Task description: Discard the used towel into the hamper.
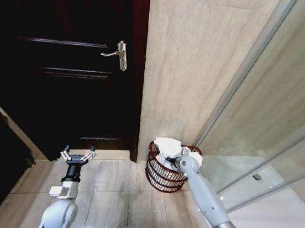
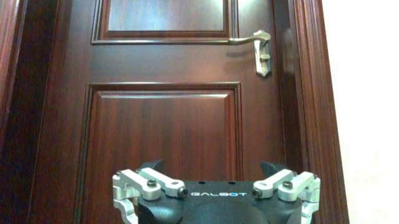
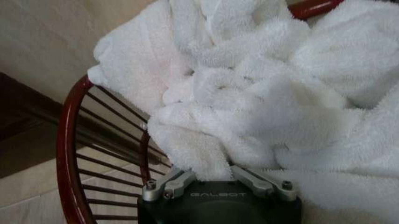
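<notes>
Your right gripper (image 3: 215, 175) pinches the white terry towel (image 3: 262, 93) inside the red-brown wire hamper (image 1: 163, 173); release next. Left gripper (image 1: 77, 155) idles, fingers spread.

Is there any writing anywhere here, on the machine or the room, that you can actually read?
"GALBOT": on the black body of the left gripper, facing the door.
"GALBOT": on the black body of the right gripper, at the towel in the hamper.
Nothing else carries readable text.
</notes>
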Controlling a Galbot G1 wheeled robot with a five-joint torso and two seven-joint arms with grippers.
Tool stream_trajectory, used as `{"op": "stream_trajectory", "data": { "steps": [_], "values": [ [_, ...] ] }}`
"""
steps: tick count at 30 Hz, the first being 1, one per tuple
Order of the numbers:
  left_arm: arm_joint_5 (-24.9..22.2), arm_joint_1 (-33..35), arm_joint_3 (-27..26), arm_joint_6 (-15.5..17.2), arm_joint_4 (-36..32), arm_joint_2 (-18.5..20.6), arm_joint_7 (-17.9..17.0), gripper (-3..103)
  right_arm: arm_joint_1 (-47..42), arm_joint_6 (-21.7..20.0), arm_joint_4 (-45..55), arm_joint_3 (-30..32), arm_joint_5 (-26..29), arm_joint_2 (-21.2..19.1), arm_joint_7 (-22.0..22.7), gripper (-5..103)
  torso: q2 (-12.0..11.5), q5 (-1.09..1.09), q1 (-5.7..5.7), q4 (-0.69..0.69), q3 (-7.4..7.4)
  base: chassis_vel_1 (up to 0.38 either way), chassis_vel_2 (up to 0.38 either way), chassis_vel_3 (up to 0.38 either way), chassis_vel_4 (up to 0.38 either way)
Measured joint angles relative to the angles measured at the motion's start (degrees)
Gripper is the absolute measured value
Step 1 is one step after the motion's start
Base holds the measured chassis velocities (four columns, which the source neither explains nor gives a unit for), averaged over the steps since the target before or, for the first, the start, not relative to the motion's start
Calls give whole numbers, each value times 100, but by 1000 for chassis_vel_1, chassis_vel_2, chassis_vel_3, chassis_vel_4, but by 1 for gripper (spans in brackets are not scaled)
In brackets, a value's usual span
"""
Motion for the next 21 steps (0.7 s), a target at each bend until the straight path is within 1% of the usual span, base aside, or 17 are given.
{"op": "stream_trajectory", "data": {
  "steps": [1, 2, 3, 4, 5, 6, 7, 11, 12, 13, 14, 15, 16, 17, 18, 20, 21],
  "values": [
    [0, 0, 3, -6, 0, 0, 0, 100, -27, 1, -8, -1, -67, 8, -38, 4, 0, 0, 0, 0, 0, 0, 0, 0, 0],
    [0, 0, 4, -10, -2, -3, 0, 100, -64, 2, -6, 3, -158, 19, -76, 2, 0, 0, 0, 0, 0, 0, 0, 0, 0],
    [-2, 0, 5, -11, -17, -4, -1, 100, -133, 2, 48, 33, -300, 38, -118, 2, 0, 1, 0, -1, 1, 0, 0, 0, 0],
    [-2, 0, 5, -11, -17, -4, -1, 100, -133, 2, 48, 33, -300, 38, -118, 2, 0, 1, 0, -1, 1, 0, 0, 0, 0],
    [-2, 0, 3, -12, -24, -3, -1, 100, -167, 1, 127, 67, -338, 40, -137, 9, 0, 1, 1, -1, 1, 0, 0, 0, 0],
    [-2, 0, 1, -14, -30, 0, 0, 100, -214, 1, 297, 102, -374, 27, -130, 9, 0, 1, 1, -1, 1, 0, 0, 0, 0],
    [-2, 1, 1, -15, -38, 1, 0, 100, -261, 1, 457, 118, -399, 4, -95, 20, 0, 1, 1, 0, 1, 0, 0, 0, 0],
    [-5, 5, 5, -17, -50, 2, 0, 100, -363, 1, 768, 135, -471, -50, -22, 20, 0, 2, 1, 0, 1, 0, 0, 0, 0],
    [-6, 5, 20, -23, -51, 3, 0, 100, -520, 3, 1145, 177, -619, -122, 1, 30, 0, 1, 1, 0, 1, 0, 0, 0, 0],
    [-7, 4, 45, -25, -52, 3, 0, 100, -694, 8, 1539, 226, -684, -183, 56, 30, 0, 1, 1, -1, 1, 0, 0, 0, 0],
    [-7, 3, 62, -27, -52, 4, 0, 100, -815, 18, 1795, 264, -740, -218, 96, 41, 1, 0, 1, -1, 1, 0, 0, 0, 0],
    [-7, 3, 62, -27, -52, 4, 0, 100, -815, 18, 1795, 264, -740, -218, 96, 41, 1, 0, 1, -1, 1, 0, 0, 0, 0],
    [-7, 2, 81, -28, -52, 4, 0, 100, -918, 49, 1997, 287, -835, -250, 119, 41, 1, 1, 1, -1, 1, 0, 0, 0, 0],
    [-7, 2, 117, -30, -52, 4, 0, 100, -1128, 165, 2382, 316, -1094, -317, 128, 52, 1, 1, 1, -2, 1, 0, 0, 0, 0],
    [-7, 2, 117, -30, -52, 4, 0, 100, -1128, 165, 2382, 316, -1094, -317, 128, 52, 1, 1, 1, -2, 1, 0, 0, 0, 0],
    [1, -9, 172, -31, -51, 4, 0, 100, -1342, 263, 2895, 391, -1278, -399, 200, 64, 1, 0, 1, -1, 0, 0, 0, 0, 0],
    [9, -17, 192, -31, -50, -1, 0, 100, -1398, 280, 3111, 444, -1311, -441, 230, 64, 1, 0, 0, -2, 0, 0, 0, 0, 0]
  ]
}}
